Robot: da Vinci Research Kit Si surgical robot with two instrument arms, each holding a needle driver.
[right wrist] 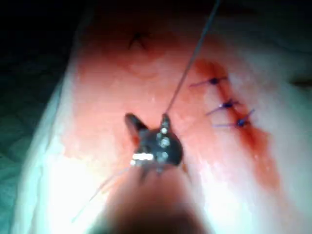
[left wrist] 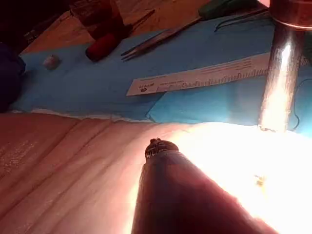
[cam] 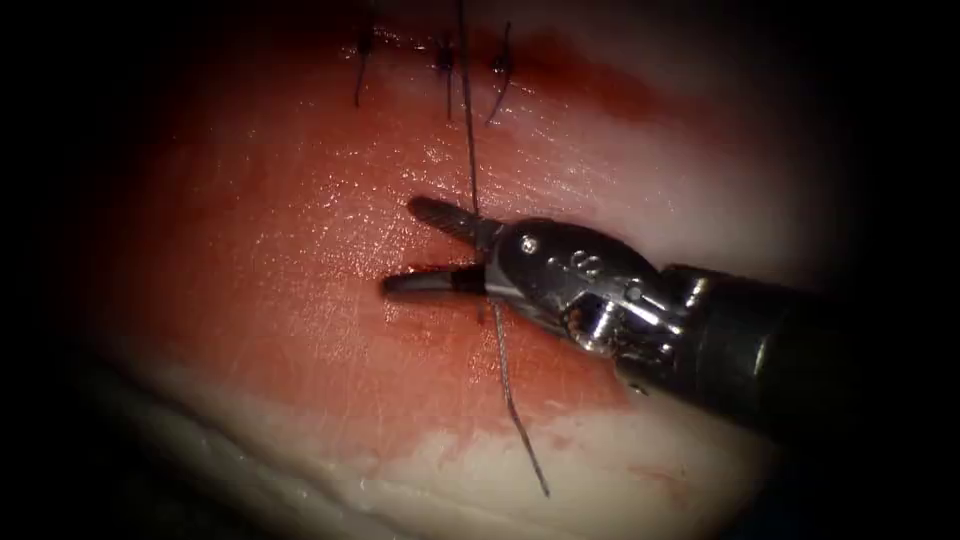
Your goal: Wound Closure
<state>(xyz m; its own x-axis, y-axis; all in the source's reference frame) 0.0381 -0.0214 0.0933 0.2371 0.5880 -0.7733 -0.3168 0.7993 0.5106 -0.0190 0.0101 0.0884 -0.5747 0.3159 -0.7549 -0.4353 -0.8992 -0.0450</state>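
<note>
Spreading wide around the thread point(cam: 470, 130) without gripping it, the right tool point(cam: 435, 250) hovers over reddened tissue point(cam: 300, 300) below three knotted stitches point(cam: 443, 55); the thread's upper end is cut off.

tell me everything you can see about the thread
The thread is one thin dark strand running from the top of the endoscope view down over the red-stained tissue. It passes between the open jaws of the right tool, close to their hinge, and ends free on the pale tissue below. Three tied stitches with short cut ends sit above.
</note>
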